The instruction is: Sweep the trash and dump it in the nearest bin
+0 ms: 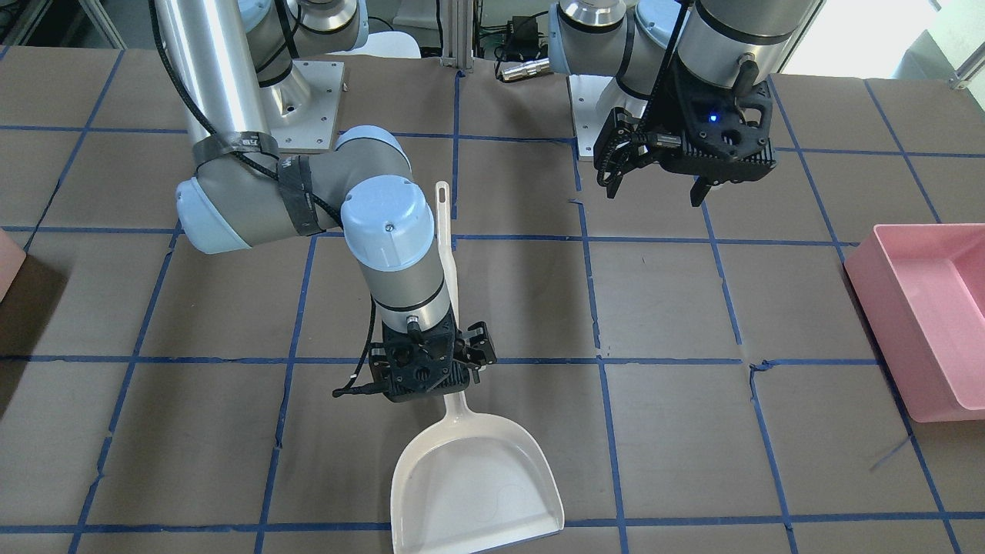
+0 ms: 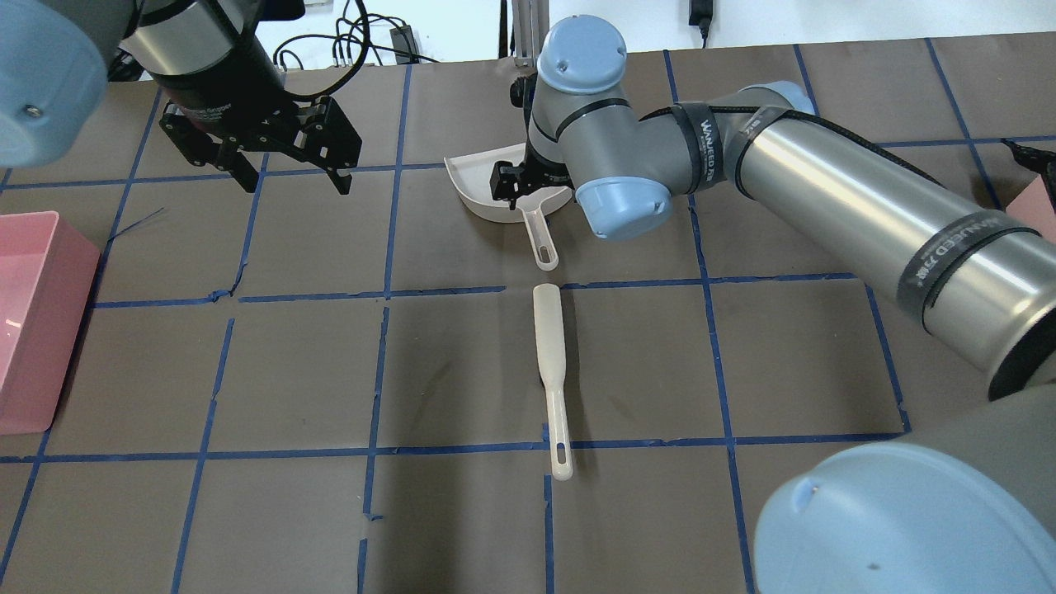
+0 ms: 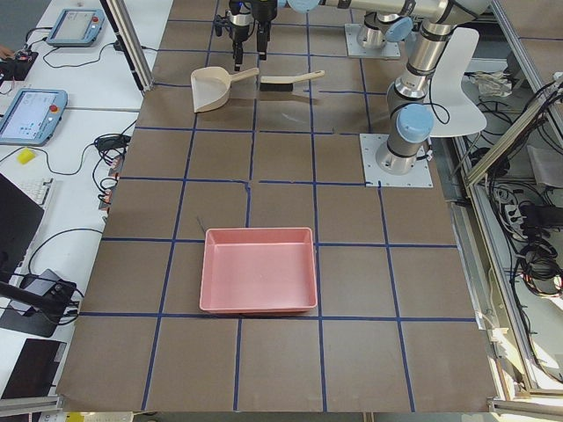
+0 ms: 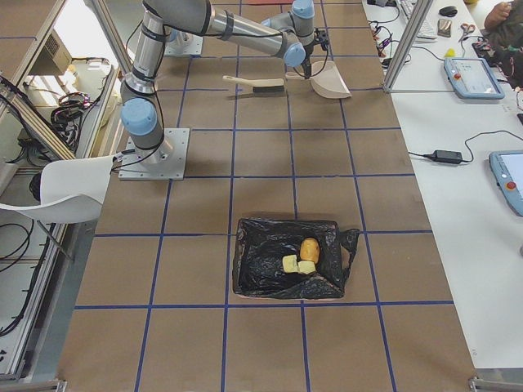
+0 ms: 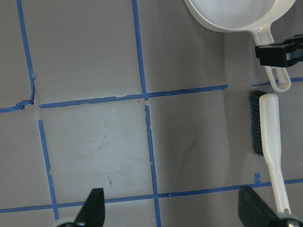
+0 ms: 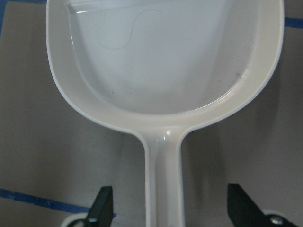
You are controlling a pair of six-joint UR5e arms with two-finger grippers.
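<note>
The trash, a tan lump [image 4: 310, 248] and two pale chunks [image 4: 296, 265], lies in a black-bag-lined box in the exterior right view, far from both arms. The nearest bin shows only as a peach-pink slanted edge [image 1: 6, 265], also seen in the overhead view [image 2: 1036, 206]. My right gripper [image 1: 439, 369] is open, its fingers [image 6: 102, 210] on either side of the handle of the empty white dustpan [image 6: 165, 61], not touching it. My left gripper [image 1: 658, 188] is open and empty, hovering above the table [image 5: 173, 208].
A white brush [image 2: 551, 355] with black bristles lies on the table just behind the dustpan's handle [image 2: 540, 243]. A rose-pink tub [image 1: 923, 308] stands empty at the table's left end. Blue tape lines grid the brown table cover.
</note>
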